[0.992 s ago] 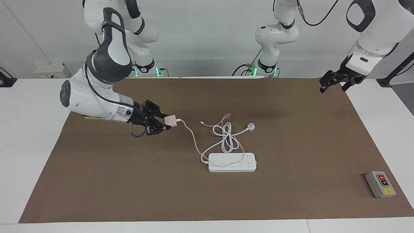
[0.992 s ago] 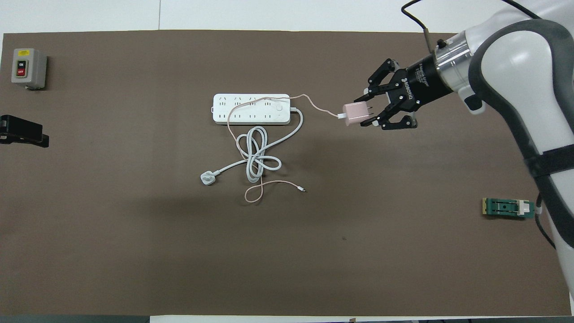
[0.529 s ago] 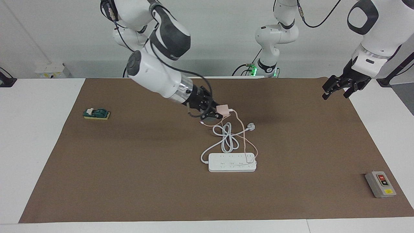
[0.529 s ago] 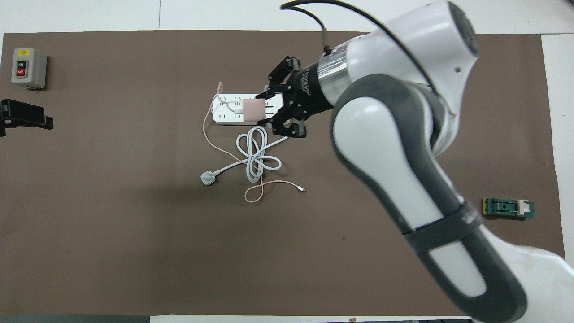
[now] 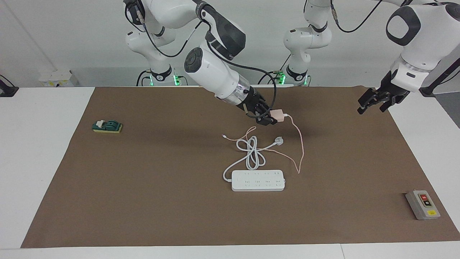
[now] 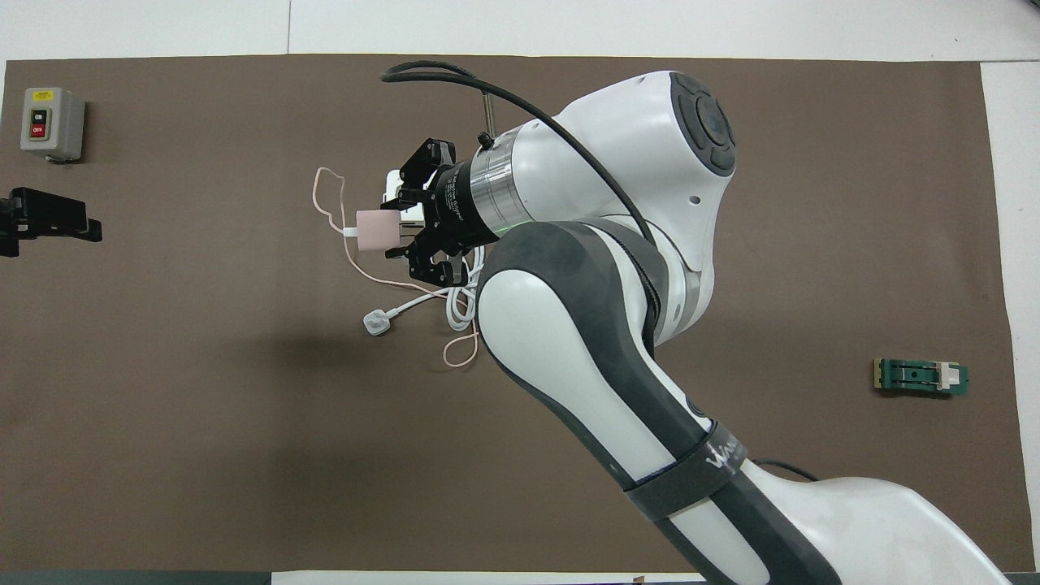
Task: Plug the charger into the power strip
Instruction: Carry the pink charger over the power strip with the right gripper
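The right gripper (image 5: 270,117) is up in the air, clamped on the charger (image 5: 277,115), a small pink cube pinched between its fingertips and sticking out past them toward the left arm's end of the table. From the charger's free face a thin pink cable (image 5: 301,149) drops away, loops down to the brown mat (image 5: 151,201) and trails back toward the white cord (image 5: 251,153). The strip (image 5: 258,180) lies flat on the mat below the gripper and farther from the robots than the coiled cord and the round white plug (image 5: 279,140); gripper and charger hang clear of it, over the mat just by that plug.

From overhead the right arm's big white and grey links cover most of the strip (image 6: 393,180); only a corner shows beside the gripper (image 6: 398,229), and the charger (image 6: 377,231) blocks the mat under it. Its prongs I cannot make out in either view. Much of the cord is hidden under the arm there too.

The left gripper (image 5: 372,102) waits with its fingers apart over the mat's edge at its own end of the table, holding nothing; overhead it is cut off at the frame's edge (image 6: 45,223).

A grey switch box (image 5: 422,204) sits near the mat's corner below that gripper, and a green block (image 5: 107,126) lies well off toward the right arm's end.
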